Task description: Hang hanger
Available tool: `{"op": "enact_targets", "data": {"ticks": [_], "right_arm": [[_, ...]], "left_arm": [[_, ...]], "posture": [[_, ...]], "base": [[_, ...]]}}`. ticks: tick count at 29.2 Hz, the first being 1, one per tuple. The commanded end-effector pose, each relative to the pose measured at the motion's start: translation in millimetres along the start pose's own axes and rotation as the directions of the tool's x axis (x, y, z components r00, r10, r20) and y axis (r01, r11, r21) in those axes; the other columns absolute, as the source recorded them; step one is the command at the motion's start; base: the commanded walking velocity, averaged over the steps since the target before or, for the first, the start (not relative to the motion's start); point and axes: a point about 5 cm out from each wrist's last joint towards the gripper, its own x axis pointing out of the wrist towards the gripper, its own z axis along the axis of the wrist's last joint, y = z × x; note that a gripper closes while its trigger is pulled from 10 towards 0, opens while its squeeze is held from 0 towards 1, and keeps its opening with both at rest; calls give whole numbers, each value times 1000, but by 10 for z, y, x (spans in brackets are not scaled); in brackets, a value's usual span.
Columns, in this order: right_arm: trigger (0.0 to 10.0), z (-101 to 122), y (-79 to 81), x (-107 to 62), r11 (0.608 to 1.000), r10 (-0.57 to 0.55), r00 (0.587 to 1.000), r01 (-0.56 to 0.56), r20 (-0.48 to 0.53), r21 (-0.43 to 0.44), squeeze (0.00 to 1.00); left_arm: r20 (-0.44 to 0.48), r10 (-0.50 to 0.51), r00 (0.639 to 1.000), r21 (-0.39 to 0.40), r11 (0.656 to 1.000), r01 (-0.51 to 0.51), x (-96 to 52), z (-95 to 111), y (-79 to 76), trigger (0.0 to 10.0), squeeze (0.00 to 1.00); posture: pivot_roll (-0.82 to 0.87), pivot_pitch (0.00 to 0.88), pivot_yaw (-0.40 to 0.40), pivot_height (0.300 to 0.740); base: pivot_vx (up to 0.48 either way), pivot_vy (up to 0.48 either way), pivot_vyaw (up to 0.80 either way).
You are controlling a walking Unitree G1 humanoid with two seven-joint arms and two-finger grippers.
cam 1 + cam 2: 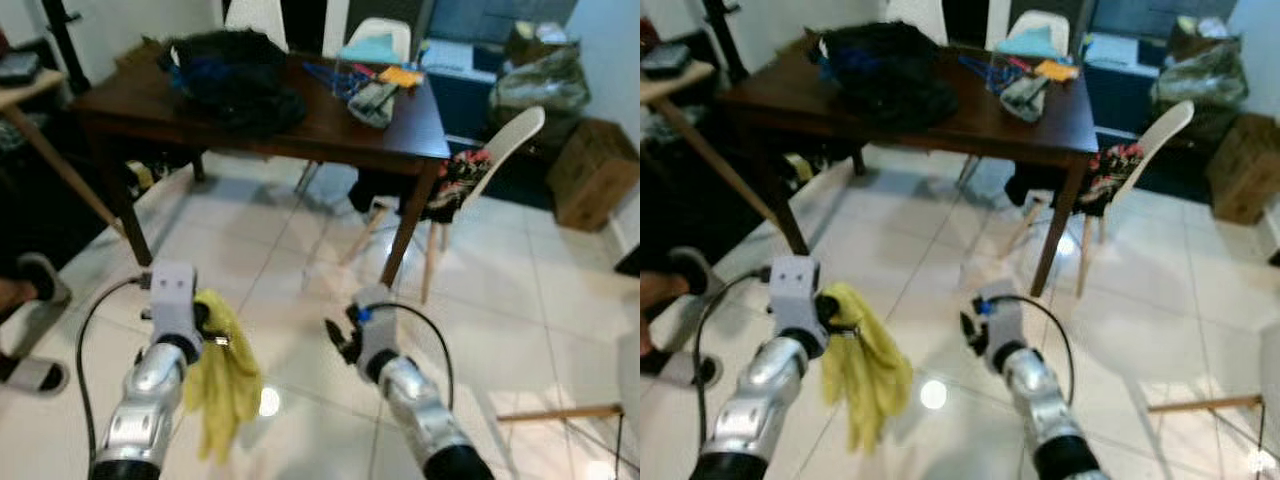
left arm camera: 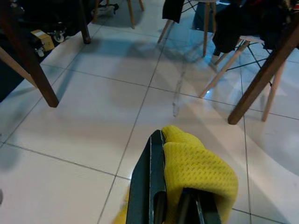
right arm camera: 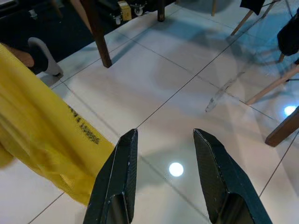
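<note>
My left gripper (image 1: 205, 322) is clamped shut on a yellow mesh garment (image 1: 225, 375) that droops from it toward the white tiled floor (image 1: 270, 250); I can't tell what the small metal bit beside the fingers is, and I can't make out a hanger, so whether there is one under the cloth stays open. My right gripper (image 3: 166, 140) is spread wide with nothing in it, held just beside the garment and above the tiles. No rail or hook to hang on is visible, so I judge this as the carry step: keep the left grip firm, keep the cloth off the floor and clear of my right fingers, and look for a hanging spot before moving in. The wooden leg of a chair stands on the tiles to my right, worth stepping around. On my left a person's foot in a sandal (image 1: 30, 375) and another shoe (image 1: 38, 275) sit close to my path. Further ahead a dark wooden table (image 1: 330, 125) blocks the way, with a black bag (image 1: 235, 75) and assorted clutter (image 1: 375, 90) on top, and a white chair (image 1: 490, 165) with patterned cloth draped on it at its right corner. Cardboard boxes (image 1: 590, 175) stand beyond.
</note>
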Motion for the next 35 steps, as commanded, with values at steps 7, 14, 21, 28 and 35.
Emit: {"op": "enact_targets", "data": {"ticks": [7, 14, 21, 28, 35], "right_arm": [[10000, 40, -64, 7, 1000, -20, 1000, 20, 5, 18, 0], [10000, 58, -52, 11, 1000, -16, 1000, 16, 16, 19, 0], [10000, 71, -30, 18, 1000, -11, 1000, 10, 23, 17, 0], [10000, 131, -17, 43, 1000, -5, 999, 4, 45, 23, 0], [10000, 250, -24, 73, 999, -24, 996, 20, 82, 48, 0]], "left_arm": [[9, -17, 1000, 29, 999, 17, 12, 36, -2, 10000, 0], [11, -20, 1000, 30, 999, 20, 14, 44, -3, 10000, 0], [12, -22, 1000, 31, 999, 22, 17, 52, 0, 10000, 0], [15, -24, 1000, 34, 999, 24, 24, 66, 10, 10000, 0], [25, -31, 999, 43, 999, 30, 32, 105, 6, 10000, 0]], "posture": [[-34, 85, -39, 740], [-33, 86, -37, 740], [-30, 86, -36, 740], [-28, 87, -35, 740], [-25, 91, -35, 740]], "base": [[442, 0, -709], [442, 0, -499], [441, 0, 0], [439, 0, 0], [442, 0, -114]]}}
